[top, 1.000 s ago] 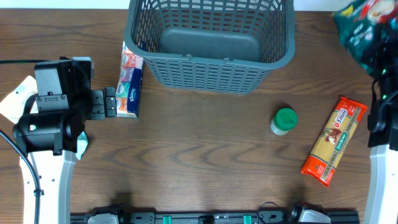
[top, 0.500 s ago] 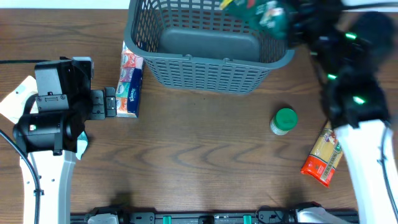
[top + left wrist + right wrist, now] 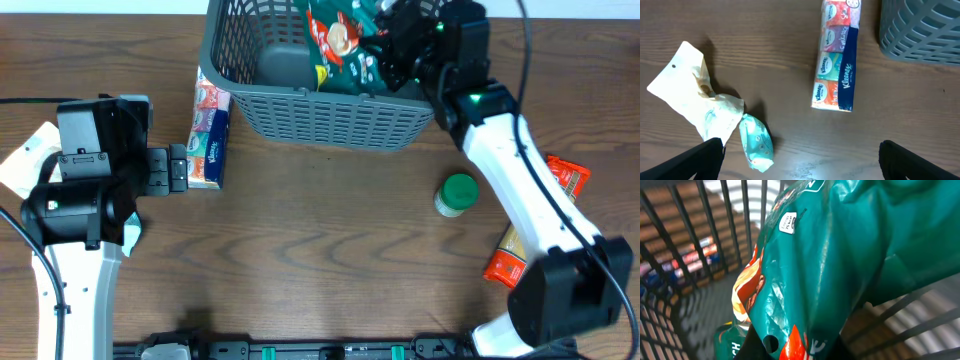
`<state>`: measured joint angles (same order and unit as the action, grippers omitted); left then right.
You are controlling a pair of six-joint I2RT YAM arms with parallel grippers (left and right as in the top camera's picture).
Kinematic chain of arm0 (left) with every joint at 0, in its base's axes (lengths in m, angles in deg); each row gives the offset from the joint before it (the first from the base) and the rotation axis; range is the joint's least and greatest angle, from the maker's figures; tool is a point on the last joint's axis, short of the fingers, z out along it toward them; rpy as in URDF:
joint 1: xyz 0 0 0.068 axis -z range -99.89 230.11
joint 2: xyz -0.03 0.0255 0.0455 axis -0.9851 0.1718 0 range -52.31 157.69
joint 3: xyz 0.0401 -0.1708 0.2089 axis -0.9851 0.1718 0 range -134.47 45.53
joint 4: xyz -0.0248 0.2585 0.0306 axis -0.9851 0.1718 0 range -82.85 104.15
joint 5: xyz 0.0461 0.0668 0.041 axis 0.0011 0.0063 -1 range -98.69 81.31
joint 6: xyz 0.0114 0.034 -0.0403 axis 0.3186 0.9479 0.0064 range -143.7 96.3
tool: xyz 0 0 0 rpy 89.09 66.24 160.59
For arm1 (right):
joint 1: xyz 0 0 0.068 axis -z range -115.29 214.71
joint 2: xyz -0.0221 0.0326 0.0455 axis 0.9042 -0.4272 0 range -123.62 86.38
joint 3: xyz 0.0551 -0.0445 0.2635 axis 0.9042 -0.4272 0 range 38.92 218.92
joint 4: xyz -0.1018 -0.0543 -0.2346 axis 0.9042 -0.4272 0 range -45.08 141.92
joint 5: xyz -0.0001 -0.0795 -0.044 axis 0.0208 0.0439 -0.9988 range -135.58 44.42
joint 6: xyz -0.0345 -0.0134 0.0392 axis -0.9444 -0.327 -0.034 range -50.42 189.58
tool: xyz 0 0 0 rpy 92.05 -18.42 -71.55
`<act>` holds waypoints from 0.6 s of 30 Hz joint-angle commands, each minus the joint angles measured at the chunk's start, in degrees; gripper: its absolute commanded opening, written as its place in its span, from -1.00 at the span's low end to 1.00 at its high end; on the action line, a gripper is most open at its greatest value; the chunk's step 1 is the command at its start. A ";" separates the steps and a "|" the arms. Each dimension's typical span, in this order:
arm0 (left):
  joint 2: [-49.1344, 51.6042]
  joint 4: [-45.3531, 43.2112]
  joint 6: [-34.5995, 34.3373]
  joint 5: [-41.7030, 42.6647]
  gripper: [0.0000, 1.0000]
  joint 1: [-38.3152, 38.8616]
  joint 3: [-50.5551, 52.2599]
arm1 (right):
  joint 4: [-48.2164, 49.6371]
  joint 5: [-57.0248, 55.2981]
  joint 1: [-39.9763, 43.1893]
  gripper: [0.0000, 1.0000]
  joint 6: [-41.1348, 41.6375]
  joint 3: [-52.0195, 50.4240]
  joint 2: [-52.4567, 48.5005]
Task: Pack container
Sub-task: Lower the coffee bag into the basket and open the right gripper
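The grey slotted container (image 3: 330, 112) stands at the back middle of the table. My right gripper (image 3: 385, 45) is shut on a green snack bag (image 3: 340, 45) and holds it inside the container, near its right wall. In the right wrist view the bag (image 3: 840, 265) fills the frame with the container's lattice wall (image 3: 695, 245) behind it. My left gripper (image 3: 178, 166) is open and empty, left of a Kleenex tissue pack (image 3: 208, 130) that lies beside the container's left wall. In the left wrist view the pack (image 3: 836, 60) lies ahead of the open fingers (image 3: 800, 160).
A green-lidded jar (image 3: 456, 194) and an orange pasta packet (image 3: 535, 235) lie at the right. A cream paper packet (image 3: 690, 95) and a small teal packet (image 3: 756, 142) lie by my left gripper. The container corner (image 3: 925, 30) shows at the upper right.
My right arm has carried the green snack bag from the far right corner over the container's rim and down into it. The left arm has not moved.
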<state>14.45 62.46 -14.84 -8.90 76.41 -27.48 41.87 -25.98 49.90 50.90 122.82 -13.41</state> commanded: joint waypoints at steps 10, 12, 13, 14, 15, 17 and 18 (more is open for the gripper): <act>0.22 0.13 0.33 0.20 0.97 -0.24 -0.98 | -3.89 4.85 0.26 -0.98 0.90 2.45 -3.52; 0.22 0.13 0.33 0.20 0.97 -0.24 -0.98 | -3.87 4.85 0.26 -0.97 1.09 2.45 -3.52; 0.22 0.13 0.33 0.20 0.97 -0.24 -0.98 | -3.89 4.85 0.26 -0.86 1.09 2.45 -3.52; 0.22 0.15 0.33 0.20 0.97 -0.24 -0.98 | -3.89 4.85 0.26 -0.53 1.09 2.45 -3.52; 0.22 0.15 0.33 0.20 0.97 -0.24 -0.98 | -3.85 4.85 0.26 -0.22 1.09 2.45 -3.50; 0.22 0.15 0.33 0.20 0.97 -0.24 -0.98 | -3.63 4.79 0.33 0.12 1.09 2.47 -3.30; 0.22 0.15 0.33 0.20 0.97 -0.24 -0.98 | -3.43 4.76 0.46 0.20 1.11 2.47 -3.19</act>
<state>14.45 62.46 -14.84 -8.90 76.41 -27.48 38.07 -23.03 49.90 51.64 123.56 -18.17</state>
